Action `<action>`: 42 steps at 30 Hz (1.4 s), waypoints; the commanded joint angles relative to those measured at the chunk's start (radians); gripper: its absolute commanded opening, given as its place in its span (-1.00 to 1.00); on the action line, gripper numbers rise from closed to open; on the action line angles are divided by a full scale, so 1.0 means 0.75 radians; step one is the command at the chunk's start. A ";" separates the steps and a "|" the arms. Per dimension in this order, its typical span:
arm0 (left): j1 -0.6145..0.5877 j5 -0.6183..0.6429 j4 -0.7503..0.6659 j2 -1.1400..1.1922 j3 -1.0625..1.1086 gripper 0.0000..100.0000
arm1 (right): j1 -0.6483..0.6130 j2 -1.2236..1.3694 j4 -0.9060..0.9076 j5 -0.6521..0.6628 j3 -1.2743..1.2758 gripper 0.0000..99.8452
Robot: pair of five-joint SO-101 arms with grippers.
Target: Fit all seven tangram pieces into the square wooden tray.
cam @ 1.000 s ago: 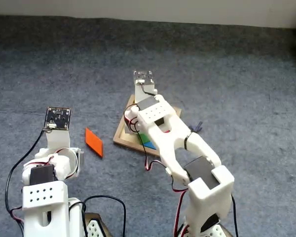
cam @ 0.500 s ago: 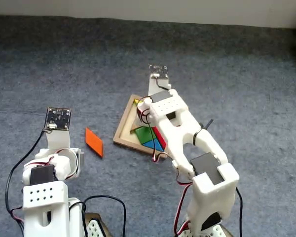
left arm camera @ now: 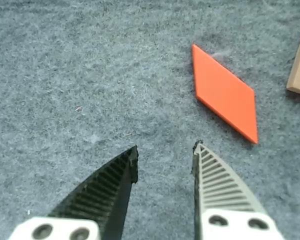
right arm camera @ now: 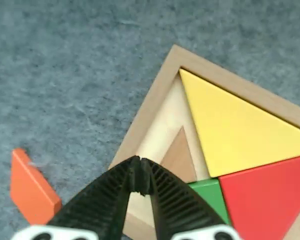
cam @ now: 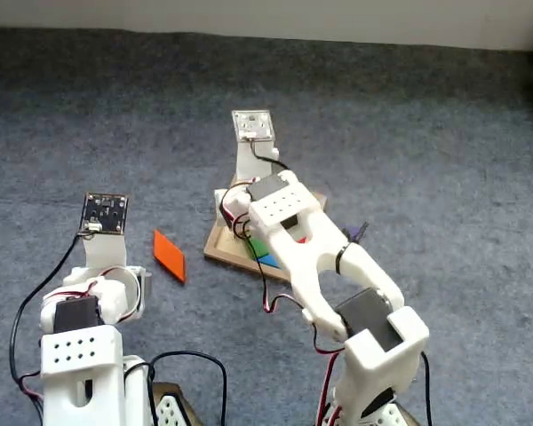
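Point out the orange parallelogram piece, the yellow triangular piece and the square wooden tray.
orange parallelogram piece [left arm camera: 224, 98], left wrist view, middle of its top face
yellow triangular piece [right arm camera: 235, 127], right wrist view, middle of its top face
square wooden tray [right arm camera: 154, 100], right wrist view, its raised rim

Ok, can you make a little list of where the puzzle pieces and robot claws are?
Base: tray on the carpet, partly filled
In tray: yellow triangle, red triangle, green piece, small brown triangle
Outside tray: orange piece, flat on the carpet
Left gripper: open, above the carpet near the orange piece
Right gripper: shut, empty, over the tray's bare gap
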 commanded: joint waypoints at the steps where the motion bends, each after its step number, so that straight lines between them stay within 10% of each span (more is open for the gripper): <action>1: -0.013 0.006 -0.020 -0.017 -0.009 -0.64 | 0.038 0.028 -0.030 0.014 -0.009 -0.99; 33: -0.013 0.006 -0.020 -0.017 -0.009 -0.63 | 0.457 -0.717 0.377 0.141 0.306 -0.99; 42: -0.013 0.006 -0.020 -0.017 0.003 -0.63 | 0.551 -0.635 0.377 -0.354 0.316 -0.94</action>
